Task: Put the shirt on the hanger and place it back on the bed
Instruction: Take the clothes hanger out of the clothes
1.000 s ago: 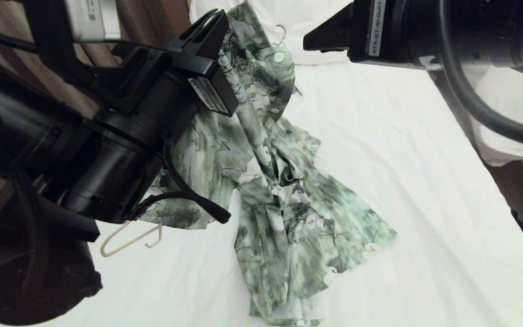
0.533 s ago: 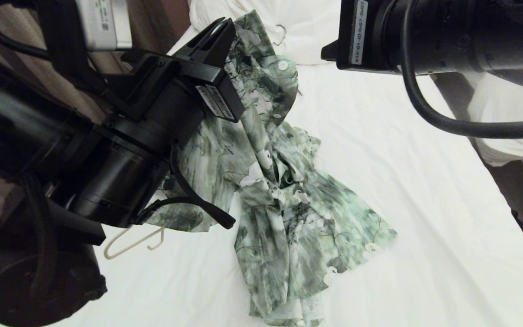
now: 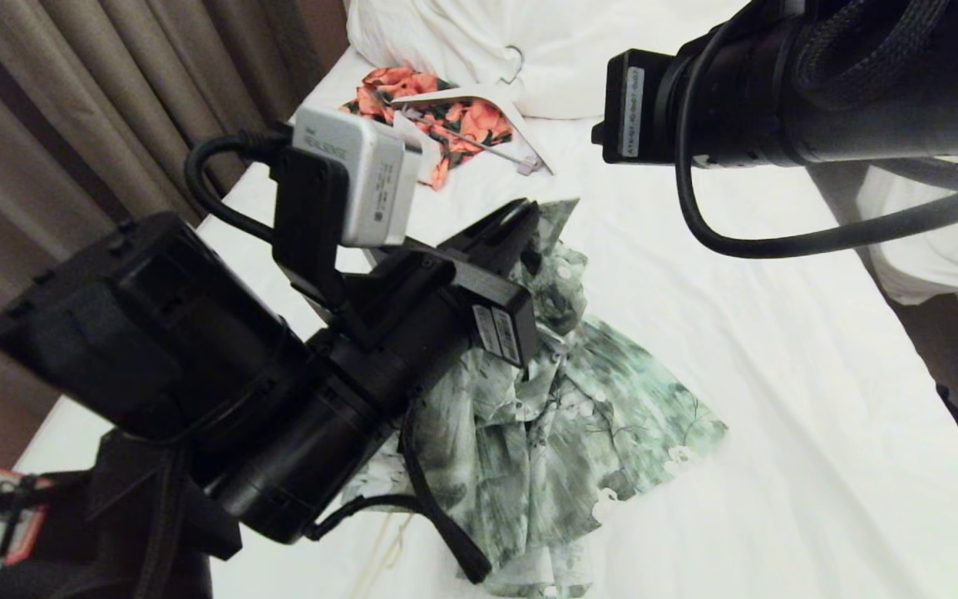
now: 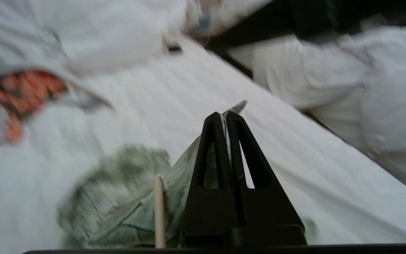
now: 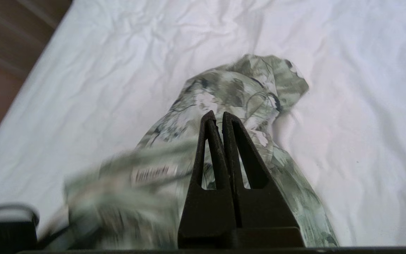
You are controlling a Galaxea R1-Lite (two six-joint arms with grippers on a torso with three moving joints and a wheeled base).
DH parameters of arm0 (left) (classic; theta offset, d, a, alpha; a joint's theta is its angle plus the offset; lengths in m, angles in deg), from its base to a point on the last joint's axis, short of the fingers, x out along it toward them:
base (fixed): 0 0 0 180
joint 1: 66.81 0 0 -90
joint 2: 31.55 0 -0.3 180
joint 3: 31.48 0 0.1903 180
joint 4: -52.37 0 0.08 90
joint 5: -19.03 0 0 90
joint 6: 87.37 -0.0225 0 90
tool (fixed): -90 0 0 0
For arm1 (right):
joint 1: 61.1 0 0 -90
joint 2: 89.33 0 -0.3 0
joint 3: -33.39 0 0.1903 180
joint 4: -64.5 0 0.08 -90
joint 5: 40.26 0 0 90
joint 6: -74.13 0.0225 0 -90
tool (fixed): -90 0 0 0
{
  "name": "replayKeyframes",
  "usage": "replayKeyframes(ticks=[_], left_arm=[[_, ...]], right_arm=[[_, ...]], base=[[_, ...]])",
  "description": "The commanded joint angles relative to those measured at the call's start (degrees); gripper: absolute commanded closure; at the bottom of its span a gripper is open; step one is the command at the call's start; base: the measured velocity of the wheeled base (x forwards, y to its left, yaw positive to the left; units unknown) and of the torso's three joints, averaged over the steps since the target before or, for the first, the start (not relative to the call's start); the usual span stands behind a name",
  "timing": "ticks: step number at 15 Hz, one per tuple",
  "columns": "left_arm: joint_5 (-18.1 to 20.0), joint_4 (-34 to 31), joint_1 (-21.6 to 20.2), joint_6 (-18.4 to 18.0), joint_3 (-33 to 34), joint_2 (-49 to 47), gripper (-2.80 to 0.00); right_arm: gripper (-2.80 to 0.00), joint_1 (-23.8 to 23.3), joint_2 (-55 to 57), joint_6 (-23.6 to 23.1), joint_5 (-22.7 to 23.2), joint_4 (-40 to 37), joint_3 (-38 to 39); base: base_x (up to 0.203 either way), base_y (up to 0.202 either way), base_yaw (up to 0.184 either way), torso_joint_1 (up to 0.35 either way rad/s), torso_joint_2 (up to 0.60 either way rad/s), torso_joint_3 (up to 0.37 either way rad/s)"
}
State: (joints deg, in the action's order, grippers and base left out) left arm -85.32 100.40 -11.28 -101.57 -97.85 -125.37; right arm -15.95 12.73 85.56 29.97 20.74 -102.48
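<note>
My left arm has dropped and swung toward the middle of the bed since a second ago, dragging the cloth down with it, and that uncovers the orange-red floral garment and the thick white hanger by the pillow. The left gripper has its fingers pressed together on a fold of the shirt; in the left wrist view a sliver of green print sticks out past the tips. The arm reaches in low from the left, wrist camera riding on top, gripper angled up and away from me.

The right gripper is pinched closed too, and I cannot make out any cloth between its tips; it hangs above the shirt, and its arm crosses the top right of the head view.

Count: one green-and-white shirt, bunched in a heap mid-bed, part of it lifted by my left gripper, the rest lying on the sheet. One thin cream hanger, a straight bit of it just beside the left fingers against the cloth. Two garments in all, two hangers. One big white pillow at the head, a second white bed off to the right, curtains on the left.
</note>
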Motion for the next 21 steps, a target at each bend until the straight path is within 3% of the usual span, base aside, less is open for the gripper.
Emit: replayKeyframes(ticks=[1, 7, 11, 15, 16, 21], left_arm=[[-1.4, -1.8, 2.1, 1.8, 1.7, -0.8, 0.0], [-2.2, -3.5, 9.0, 6.6, 3.2, -5.0, 0.0], [-3.3, -3.6, 16.2, 6.7, 2.8, -10.5, 0.0], [-6.8, -3.4, 24.3, 6.7, 1.3, -18.4, 0.0], [-7.3, -3.4, 25.5, 6.6, 1.2, -19.5, -2.8], [-8.5, -3.7, 26.9, 6.2, 2.8, -20.0, -2.8]], right_arm=[[0.0, -0.3, 1.4, 0.1, -0.1, -0.2, 0.0], [0.0, -0.3, 4.7, 0.2, 0.2, 0.4, -0.8], [0.0, -1.0, 4.7, 0.2, 0.2, 0.4, -0.8], [0.0, -2.1, 4.1, 0.3, 0.2, -0.2, -0.7], [0.0, -2.2, 3.8, 0.3, 0.1, -0.6, -0.7], [0.0, -3.5, 2.5, 0.3, -0.2, -2.9, -0.6]], base=[[0.0, 0.0, 0.0, 0.0, 0.0, 0.0], [0.0, 0.0, 0.0, 0.0, 0.0, 0.0], [0.0, 0.0, 0.0, 0.0, 0.0, 0.0], [0.0, 0.0, 0.0, 0.0, 0.0, 0.0], [0.0, 0.0, 0.0, 0.0, 0.0, 0.0], [0.0, 0.0, 0.0, 0.0, 0.0, 0.0]])
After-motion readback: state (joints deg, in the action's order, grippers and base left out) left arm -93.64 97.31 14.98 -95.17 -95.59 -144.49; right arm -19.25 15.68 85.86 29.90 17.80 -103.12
